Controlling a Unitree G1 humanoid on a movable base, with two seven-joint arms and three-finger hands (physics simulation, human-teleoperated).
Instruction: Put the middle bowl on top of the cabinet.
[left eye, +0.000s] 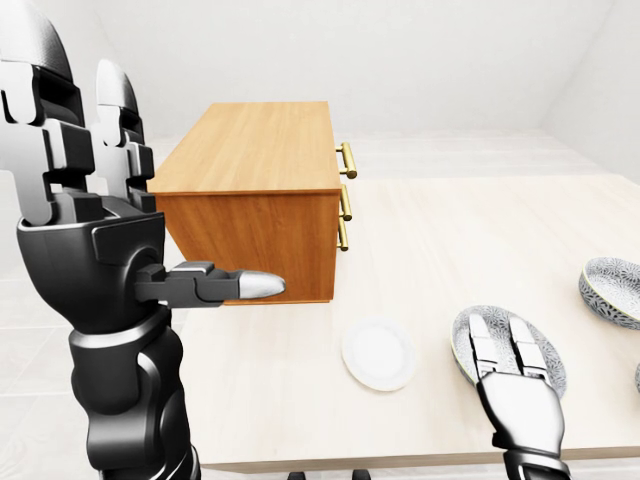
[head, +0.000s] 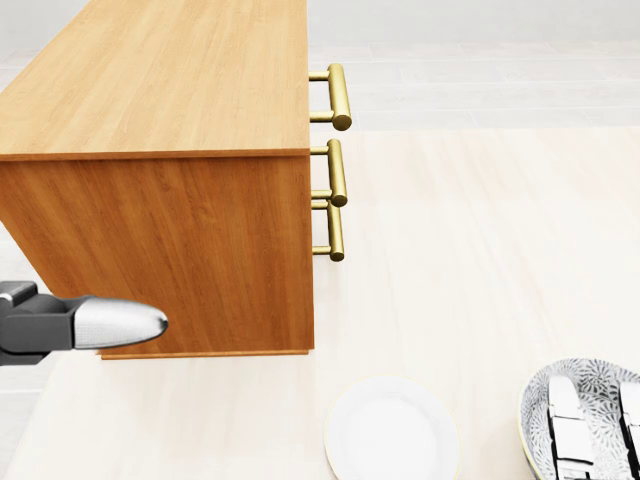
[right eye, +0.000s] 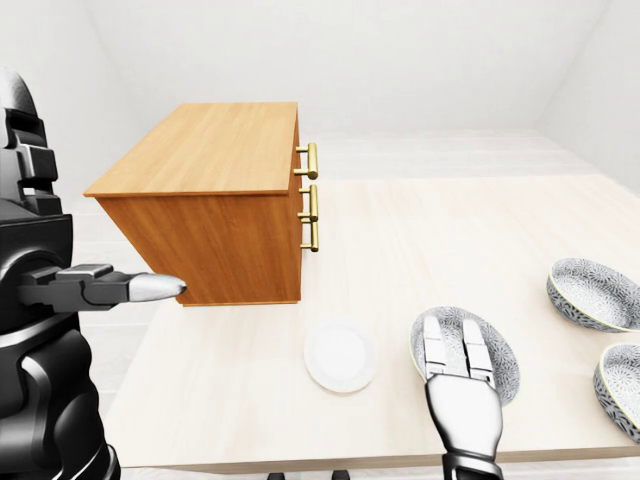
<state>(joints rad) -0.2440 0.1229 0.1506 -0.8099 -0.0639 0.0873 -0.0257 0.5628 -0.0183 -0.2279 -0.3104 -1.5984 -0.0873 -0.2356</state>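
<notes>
A pale wooden table (right eye: 420, 230) carries the brass-handled oak cabinet (right eye: 215, 215). Of three patterned grey bowls, the middle bowl (right eye: 588, 292) sits under the right hand; the right hand (right eye: 455, 362), fingers outstretched, overlies that bowl. It should move down before grasping. The left hand (left eye: 70, 200) is raised, closed.

Text: none readable in any view.
Cabinet (right eye: 215, 205): plain wood grain, no label or brand.
Handles (head: 335, 160): bare brass, no marking.
Bowls (right eye: 592, 292): dark speckled pattern only, no letters or numbers.
Plate (left eye: 379, 354): blank white.
Table (left eye: 470, 250): pale wood, no sign.
Hands (left eye: 85, 200): black and silver casing, no lettering legible.
</notes>
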